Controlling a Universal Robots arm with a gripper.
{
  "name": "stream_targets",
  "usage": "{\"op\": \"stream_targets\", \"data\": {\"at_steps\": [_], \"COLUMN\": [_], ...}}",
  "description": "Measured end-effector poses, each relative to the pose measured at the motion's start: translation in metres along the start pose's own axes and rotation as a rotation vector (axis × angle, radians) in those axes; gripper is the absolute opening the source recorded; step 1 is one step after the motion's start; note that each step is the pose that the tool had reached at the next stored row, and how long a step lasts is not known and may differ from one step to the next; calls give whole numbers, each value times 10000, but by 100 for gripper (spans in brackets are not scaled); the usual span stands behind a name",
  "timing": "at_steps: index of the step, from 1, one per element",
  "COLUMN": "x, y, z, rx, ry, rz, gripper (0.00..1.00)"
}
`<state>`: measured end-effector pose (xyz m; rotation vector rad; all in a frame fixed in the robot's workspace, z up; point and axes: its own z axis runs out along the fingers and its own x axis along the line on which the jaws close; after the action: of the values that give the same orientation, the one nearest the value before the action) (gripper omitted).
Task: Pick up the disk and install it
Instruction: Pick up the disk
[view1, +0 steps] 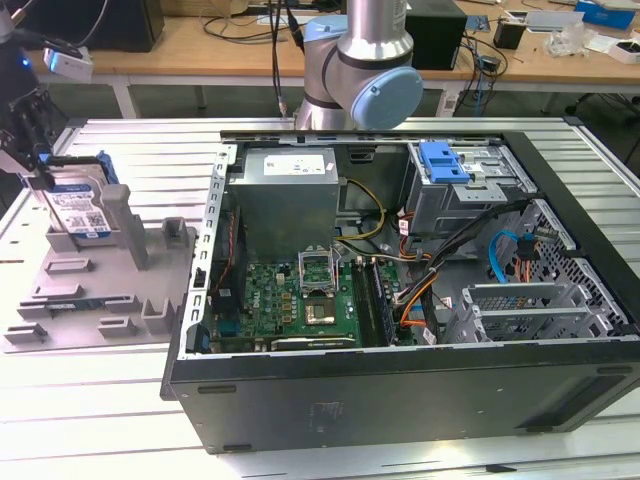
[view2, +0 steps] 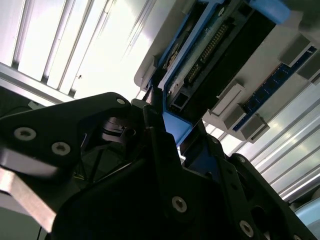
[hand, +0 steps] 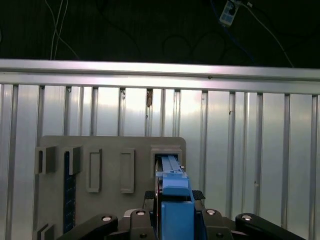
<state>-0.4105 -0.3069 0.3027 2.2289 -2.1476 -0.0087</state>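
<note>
The disk (view1: 82, 208) is a flat silver-metal drive with a white-and-blue label on its broad face and a bright blue plastic frame along its edges. It stands on edge, upright, in a slot of the grey plate (view1: 95, 290) on the ribbed bench (view1: 100, 420), at the exterior view's left, beside the open computer case (view1: 400, 400) and well apart from the grey cage (view1: 470, 190) with the blue latch inside it

The end effector (hand: 174, 197) is letting go of the disk's upper edge, its dark fingers (view2: 157, 145) opening around the blue frame on either side

The exterior view gives the label face and the whole layout: plate, case, and the arm (view1: 360, 60) rising behind the case. The first wrist view looks straight down the disk's thin top edge, so the disk reads as a narrow blue strip running into its slot, with the plate's other upright posts and slots beside it. The second wrist view shows the opposite, dark board side of the disk, with a row of connector pins and the blue frame between the fingers
</note>
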Motion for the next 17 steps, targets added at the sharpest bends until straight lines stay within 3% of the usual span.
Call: {"op": "stream_targets", "data": {"at_steps": [17], "x": [7], "y": [6], "z": [-252], "rx": [0], "ry": [1], "rz": [0], "gripper": [37]}}
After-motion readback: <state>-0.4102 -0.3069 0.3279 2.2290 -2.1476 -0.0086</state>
